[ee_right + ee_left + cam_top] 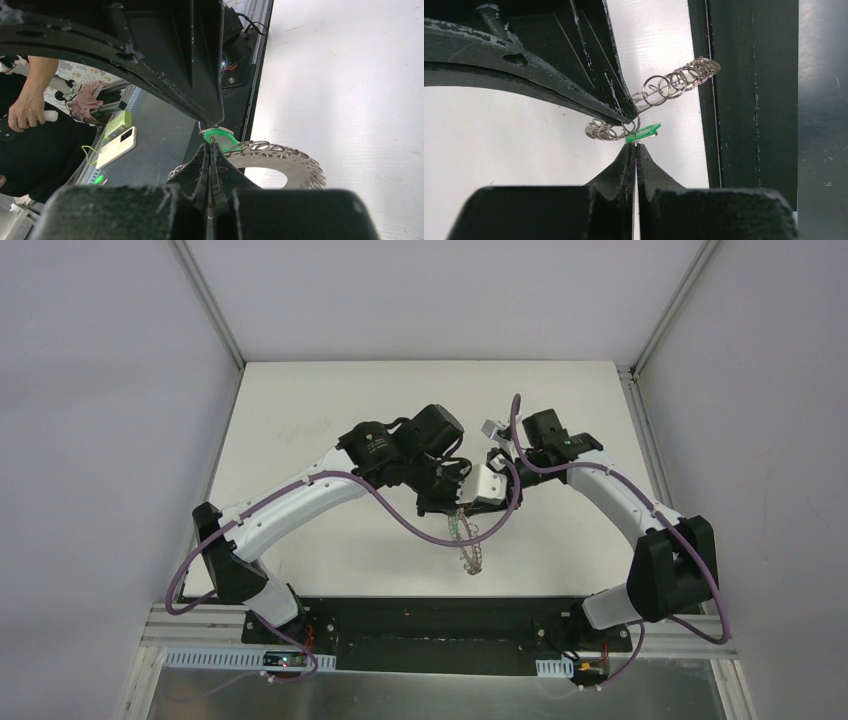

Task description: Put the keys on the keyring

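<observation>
Left hand (636, 147) closed on the key (642, 132) — green head showing just past the fingertips. Right hand (210, 145) closed, pinching a wire loop at the edge of the keyring (295, 167) — ring held above the worktop (330, 400), key just beside its loops.

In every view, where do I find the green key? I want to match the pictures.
Top external: green key, a faint speck near centre, at the keyring's upper end.
Left wrist: green key at centre, below the wire loops.
Right wrist: green key at centre, left of the flat ring.
Shared landmark: the keyring.
</observation>
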Tool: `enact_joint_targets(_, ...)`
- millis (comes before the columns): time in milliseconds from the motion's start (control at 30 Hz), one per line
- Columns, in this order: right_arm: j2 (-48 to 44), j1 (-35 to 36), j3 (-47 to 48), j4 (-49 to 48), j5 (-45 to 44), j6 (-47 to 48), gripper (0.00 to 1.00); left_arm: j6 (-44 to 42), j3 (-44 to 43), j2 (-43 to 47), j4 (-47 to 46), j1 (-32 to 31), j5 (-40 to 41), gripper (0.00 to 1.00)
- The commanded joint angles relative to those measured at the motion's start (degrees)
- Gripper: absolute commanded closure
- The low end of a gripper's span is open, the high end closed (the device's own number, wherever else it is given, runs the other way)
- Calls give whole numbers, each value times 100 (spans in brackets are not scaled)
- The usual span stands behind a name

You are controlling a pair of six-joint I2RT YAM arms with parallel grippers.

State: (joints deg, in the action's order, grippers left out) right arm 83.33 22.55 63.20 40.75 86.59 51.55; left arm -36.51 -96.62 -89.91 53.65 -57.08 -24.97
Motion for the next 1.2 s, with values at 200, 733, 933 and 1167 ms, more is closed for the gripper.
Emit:
enact_joint_targets(200,-283,47,-154,-952,838,-861,100,-50,-148,-11,-81,-66,251,100)
enact_joint_targets(733,-327,53,-256,-1293,836,-1191,100,-220,-34,79,5,-18,345,100)
enact_joint_targets(933,-369,62,-308,-1457,839,-1375,100,-328,-67,86,-3,27,400,100)
enact_joint_targets(1167,-362,77,-301,-1526,834,-1459,100,-388,-18,63,1,22,384,100)
